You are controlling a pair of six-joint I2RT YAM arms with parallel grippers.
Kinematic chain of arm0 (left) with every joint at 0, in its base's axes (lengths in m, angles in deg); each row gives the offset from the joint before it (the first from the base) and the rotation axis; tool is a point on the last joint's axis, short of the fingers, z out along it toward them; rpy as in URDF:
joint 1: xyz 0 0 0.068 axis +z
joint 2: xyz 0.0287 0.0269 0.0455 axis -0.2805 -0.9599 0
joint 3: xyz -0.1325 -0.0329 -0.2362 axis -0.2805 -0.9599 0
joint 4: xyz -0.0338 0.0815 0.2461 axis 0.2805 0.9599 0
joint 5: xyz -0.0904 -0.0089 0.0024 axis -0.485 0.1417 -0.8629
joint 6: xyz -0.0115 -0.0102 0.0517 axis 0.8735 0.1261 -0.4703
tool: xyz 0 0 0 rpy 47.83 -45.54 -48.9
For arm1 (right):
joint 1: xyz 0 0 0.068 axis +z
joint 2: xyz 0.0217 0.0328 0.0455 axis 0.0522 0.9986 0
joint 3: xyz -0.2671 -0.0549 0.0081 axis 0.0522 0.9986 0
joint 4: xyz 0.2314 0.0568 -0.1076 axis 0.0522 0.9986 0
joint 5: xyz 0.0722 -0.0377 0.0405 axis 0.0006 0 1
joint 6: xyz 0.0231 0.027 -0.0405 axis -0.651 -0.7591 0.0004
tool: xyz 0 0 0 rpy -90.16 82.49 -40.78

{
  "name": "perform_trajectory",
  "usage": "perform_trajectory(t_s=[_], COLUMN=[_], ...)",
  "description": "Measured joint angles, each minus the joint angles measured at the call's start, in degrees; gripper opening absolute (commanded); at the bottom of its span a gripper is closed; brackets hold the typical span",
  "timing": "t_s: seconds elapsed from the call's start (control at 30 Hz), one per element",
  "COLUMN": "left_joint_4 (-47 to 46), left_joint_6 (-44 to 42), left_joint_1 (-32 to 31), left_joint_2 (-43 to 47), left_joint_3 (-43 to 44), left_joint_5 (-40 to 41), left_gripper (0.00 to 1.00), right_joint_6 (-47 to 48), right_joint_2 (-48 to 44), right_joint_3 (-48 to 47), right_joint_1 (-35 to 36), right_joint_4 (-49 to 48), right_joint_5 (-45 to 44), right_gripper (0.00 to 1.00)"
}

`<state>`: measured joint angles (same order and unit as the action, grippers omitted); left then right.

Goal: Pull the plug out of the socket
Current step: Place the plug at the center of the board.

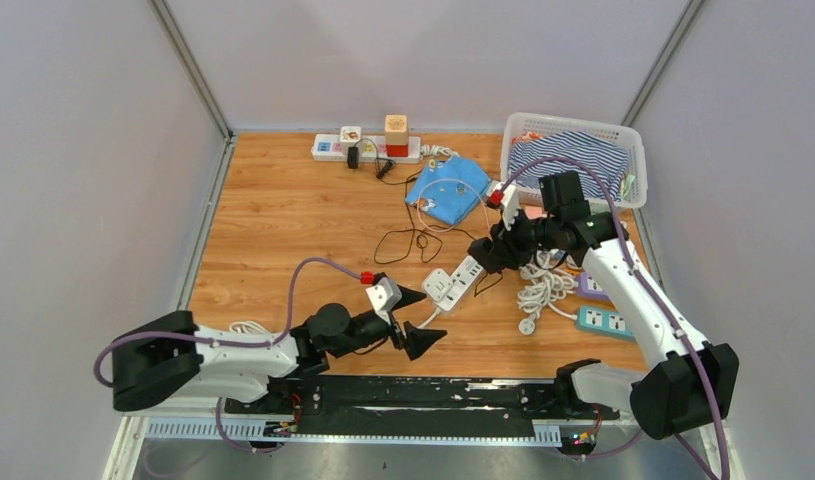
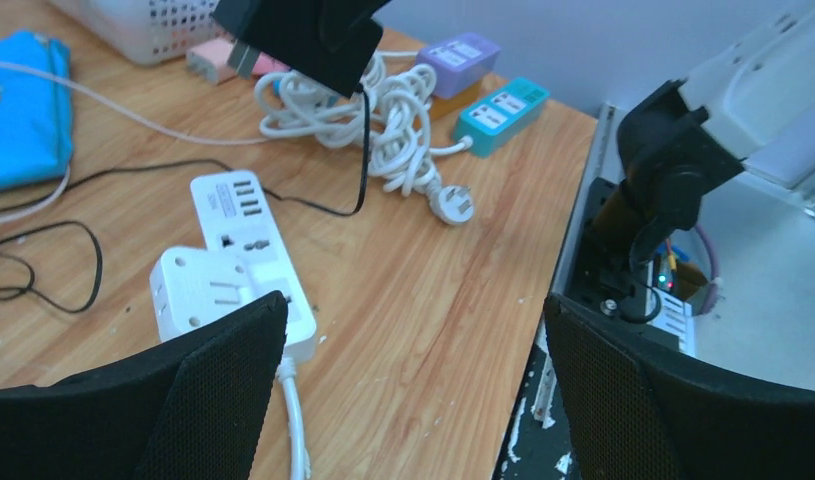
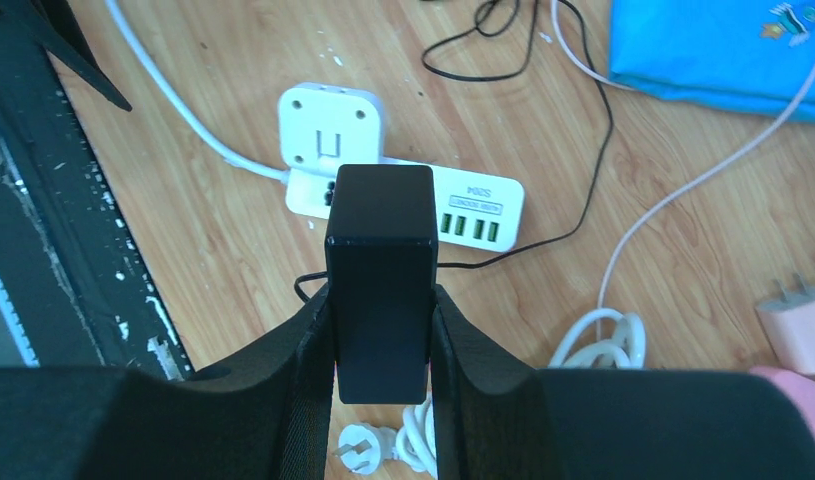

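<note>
The right gripper pinches the black plug, held in the air above the white power strip, clear of it. The left gripper hovers spread wide, just near-left of the strip.

adapter plug: plain black, with a thin black lead
power strip: white body, green USB ports, grey lettering
cube adapter: white
table: orange-brown wood grain
cloth, far middle: bright blue
basket, far right corner: white lattice
fabric in basket: navy and white stripes
right edge: purple strip; teal strip
coiled cord: white
</note>
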<state>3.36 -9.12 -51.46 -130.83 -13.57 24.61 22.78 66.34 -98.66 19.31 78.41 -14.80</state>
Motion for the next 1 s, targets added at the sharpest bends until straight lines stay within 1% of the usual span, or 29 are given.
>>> perform_trajectory(t_s=[0.1,0.2,0.33,0.5,0.67,0.83,1.0], left_joint_4=[5.42,9.42,11.87,13.09,13.70,14.25,13.77], left_joint_6=[-1.40,-1.70,0.24,1.25,-1.42,-4.55,-5.75], left_joint_1=[0.63,2.89,6.19,6.62,6.62,6.62,7.13], left_joint_2=[6.40,11.91,15.37,15.02,11.67,8.31,7.52], left_joint_3=[0.46,0.70,1.92,4.61,7.32,10.43,12.50], left_joint_5=[-2.69,-5.84,-9.51,-12.76,-15.10,-17.53,-20.85], left_gripper=[1.00,1.00,1.00,1.00,1.00,1.00,1.00], right_joint_6=[0.98,2.10,4.42,9.53,16.06,22.45,29.90], right_joint_2=[-0.35,-1.11,-3.15,-4.46,-3.56,-1.68,-0.50], right_joint_3=[0.00,0.00,0.00,0.00,0.00,0.00,0.83], right_joint_1=[0.00,0.00,-0.02,-0.02,-0.02,0.39,1.57], right_joint_4=[0.98,2.16,3.93,7.26,11.98,15.93,18.64], right_joint_5=[2.91,6.32,11.69,19.34,24.68,27.15,29.16], right_gripper=[0.00,0.00,0.00,0.00,0.00,0.00,0.00])
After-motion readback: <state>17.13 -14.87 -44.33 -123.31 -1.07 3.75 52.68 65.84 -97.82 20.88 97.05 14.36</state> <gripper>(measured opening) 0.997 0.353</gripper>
